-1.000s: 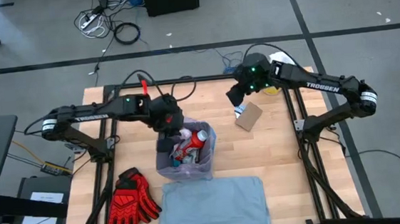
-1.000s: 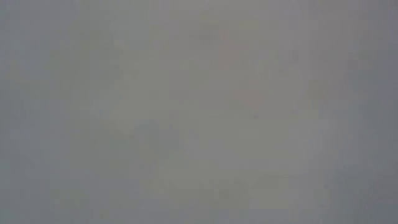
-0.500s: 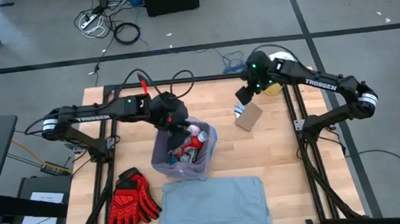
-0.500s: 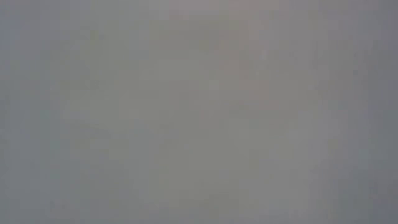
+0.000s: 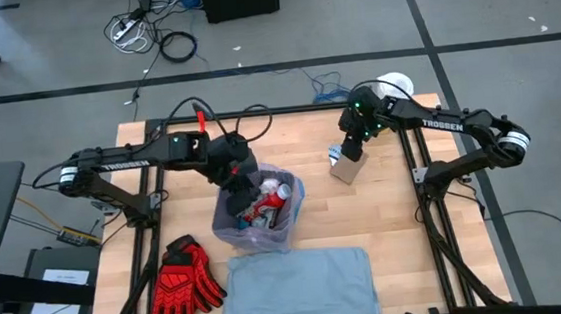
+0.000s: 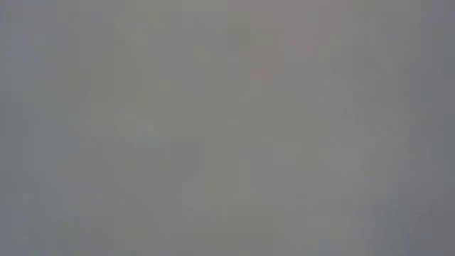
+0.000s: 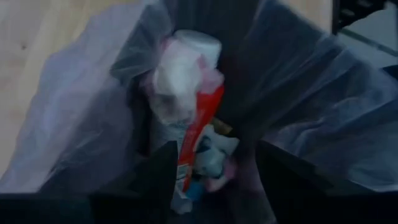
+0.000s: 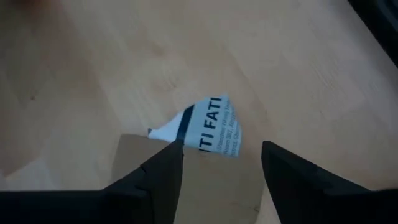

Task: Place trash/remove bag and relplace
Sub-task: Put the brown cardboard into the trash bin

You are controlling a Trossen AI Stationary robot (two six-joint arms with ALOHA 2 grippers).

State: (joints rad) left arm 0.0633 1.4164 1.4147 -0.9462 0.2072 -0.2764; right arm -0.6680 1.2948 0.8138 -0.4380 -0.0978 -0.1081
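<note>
So the left pincer (image 5: 239, 183) is sitting right over the mouth of the bin, which is lined with the pink-lavender bag (image 5: 288, 227) in the middle of the tabletop (image 5: 407, 237). Its 2 fingers (image 7: 158, 177) are apart with nothing between them, and straight past them you can see the trash already down in the bag: a red-labelled bottle (image 7: 186, 93) with some crumpled white stuff around it.

The right pincer (image 5: 349, 155) is over on the far right part of the tabletop, hanging just above the brown cardboard piece (image 5: 348, 165). Fingers (image 8: 163, 171) are spread there too, 1 on each side of the cardboard's upper edge, not clamped on anything. There's a white and blue printed scrap (image 8: 208, 127) lying against that cardboard.

The grey-blue replacement liner (image 5: 301, 286) is laid out flat at the near edge, just in front of the bin, and the red gloves (image 5: 182, 280) are beside it on the left.

The low camera is just a grey blur, nothing to make out there.
</note>
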